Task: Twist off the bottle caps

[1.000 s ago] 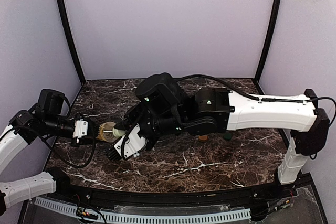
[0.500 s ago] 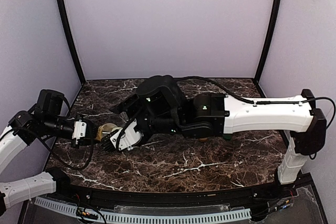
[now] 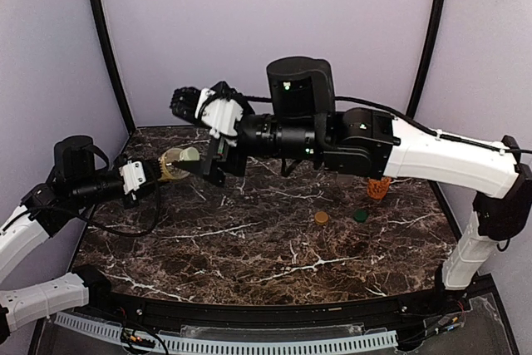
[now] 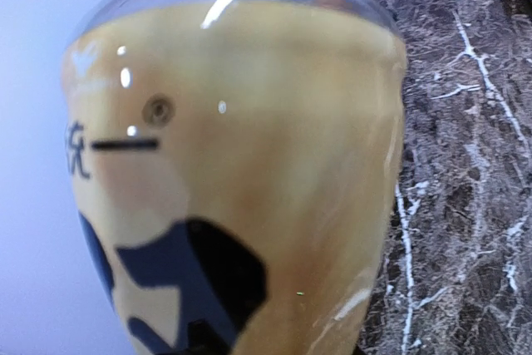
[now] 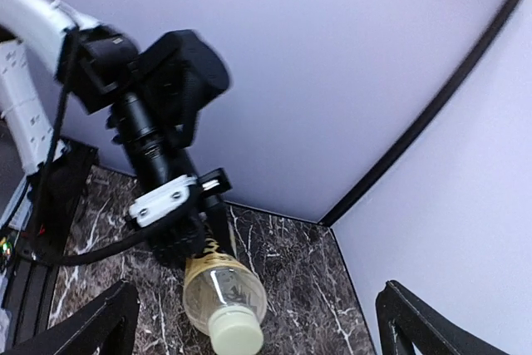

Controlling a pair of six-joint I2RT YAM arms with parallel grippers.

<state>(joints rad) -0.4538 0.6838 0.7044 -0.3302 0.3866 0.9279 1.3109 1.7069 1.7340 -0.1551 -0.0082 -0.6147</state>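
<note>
Yellow bottle: held on its side over the back-left part of the table, neck pointing towards the right arm. It looks to be clear of the marble, though the views do not settle this.

Body, close in the left wrist view: yellow label with dark blue shapes and some dark lettering, and a clear plastic shoulder above the label. The cap is pale cream and sits on the neck.

Left gripper: jaws closed on the bottle's lower body, one finger on each side. A ribbed black pad presses one flank.

Right gripper: jaws spread wide and holding nothing. In its own wrist view the two black fingertips sit at the bottom corners, and the cap shows in the gap between them with neither tip touching it. From above, one finger is raised above the bottle and the other is just beside the cap. Contact there: cannot tell.

Orange bottle: bumpy, at the right of the table, partly hidden behind the right arm.

A brown cap and a green cap lie loose on the marble near each other, in front of the orange bottle and well apart from the held one.
</note>
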